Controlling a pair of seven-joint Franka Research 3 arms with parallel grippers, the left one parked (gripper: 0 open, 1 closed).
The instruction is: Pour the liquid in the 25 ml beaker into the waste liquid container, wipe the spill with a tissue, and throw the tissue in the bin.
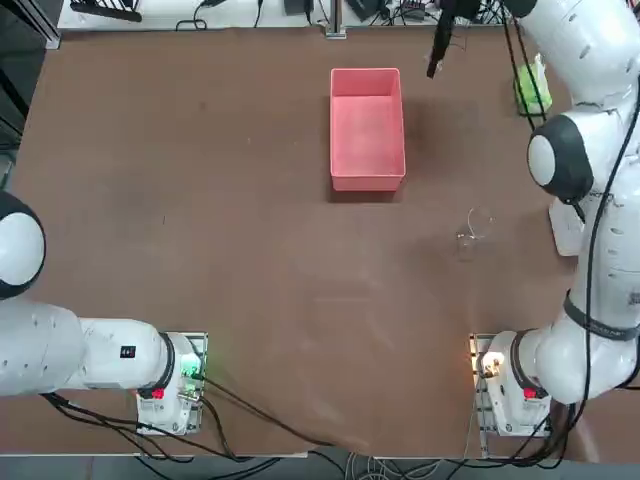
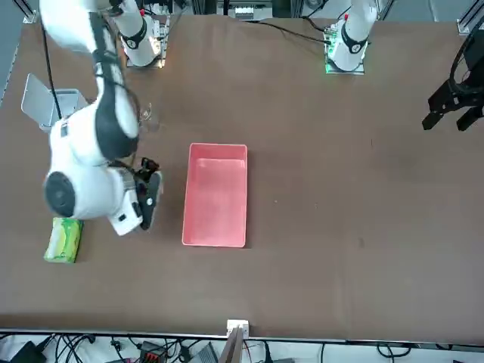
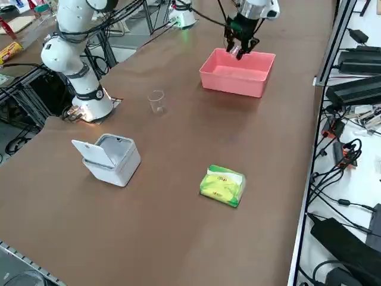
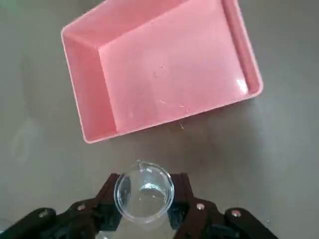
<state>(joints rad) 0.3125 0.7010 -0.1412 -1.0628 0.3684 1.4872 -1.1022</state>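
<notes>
The small beaker shows clearly only from the wrist camera, where it sits upright between the two fingers of the right gripper, its round rim facing the lens and a little liquid glinting inside. The jaws are partly closed on its glass sides. In the overhead view the gripper is a dark shape at the far edge of the table, just right of the pink tray, and the glass in it cannot be made out. From the side, the gripper hangs over the tray's far edge. From the front, the arm's white body hides much of the hand.

A second, larger clear beaker stands alone on the table between the tray and the right arm's base; overhead it is only a faint outline. The grey bin stands near the right edge with its lid tipped open; overhead the arm covers most of it. The yellow-green tissue pack lies further along that edge, its print too small to read.

The table is plain brown and matte. Cables run from the arm bases, and more cables, dark boxes and metal frames crowd the floor beyond the table's edges.
</notes>
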